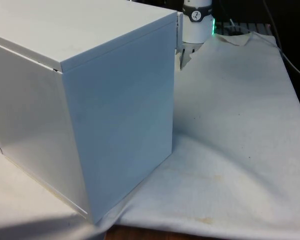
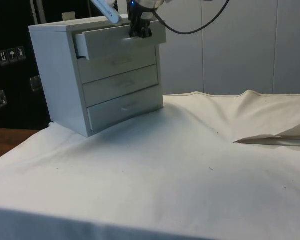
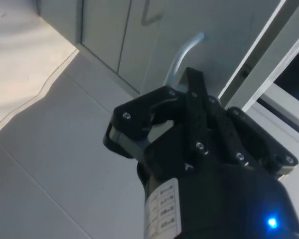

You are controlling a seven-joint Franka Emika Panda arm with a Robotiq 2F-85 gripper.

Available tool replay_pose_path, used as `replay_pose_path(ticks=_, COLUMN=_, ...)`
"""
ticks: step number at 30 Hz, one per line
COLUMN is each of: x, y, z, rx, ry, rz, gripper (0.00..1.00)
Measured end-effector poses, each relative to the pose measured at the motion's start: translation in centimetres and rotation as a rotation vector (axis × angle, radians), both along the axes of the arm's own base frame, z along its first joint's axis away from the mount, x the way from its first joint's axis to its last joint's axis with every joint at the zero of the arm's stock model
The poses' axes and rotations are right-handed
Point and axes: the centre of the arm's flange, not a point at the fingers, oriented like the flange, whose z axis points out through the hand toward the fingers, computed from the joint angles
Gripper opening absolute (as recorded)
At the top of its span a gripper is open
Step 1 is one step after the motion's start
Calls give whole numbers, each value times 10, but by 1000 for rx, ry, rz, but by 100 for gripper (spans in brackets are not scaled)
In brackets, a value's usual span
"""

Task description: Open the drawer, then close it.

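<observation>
A white chest of drawers [image 2: 60, 80] stands on the cloth with several drawers facing the side camera. Its top drawer [image 2: 115, 41] is pulled out a little way, ahead of the fronts below it. My black gripper [image 2: 140, 33] sits at the middle of that drawer front. In the wrist view the gripper [image 3: 192, 87] is shut on the drawer's silver handle [image 3: 182, 52], which curves out past the fingertips. From the front view the chest [image 1: 90, 100] turns its plain back and side and hides the gripper.
The lower drawers [image 2: 122, 85] are flush and shut. White cloth [image 2: 165, 170] covers the table in front of the chest. A raised fold in the cloth [image 2: 272, 140] lies at the side view's right. The arm [image 1: 196, 22] rises behind the chest.
</observation>
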Motion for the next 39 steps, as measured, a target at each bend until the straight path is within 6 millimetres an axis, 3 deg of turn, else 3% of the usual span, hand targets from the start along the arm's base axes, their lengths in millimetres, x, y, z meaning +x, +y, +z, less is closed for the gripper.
replay_pose_path(ticks=26, x=37, y=-33, z=1, rx=27, ry=-28, rz=-29, gripper=0)
replay_pose_path(ticks=34, x=37, y=-25, z=2, rx=32, ry=-31, rz=-16, gripper=0)
replay_pose_path(ticks=39, x=26, y=-14, z=4, rx=38, ry=-28, rz=-11, gripper=0)
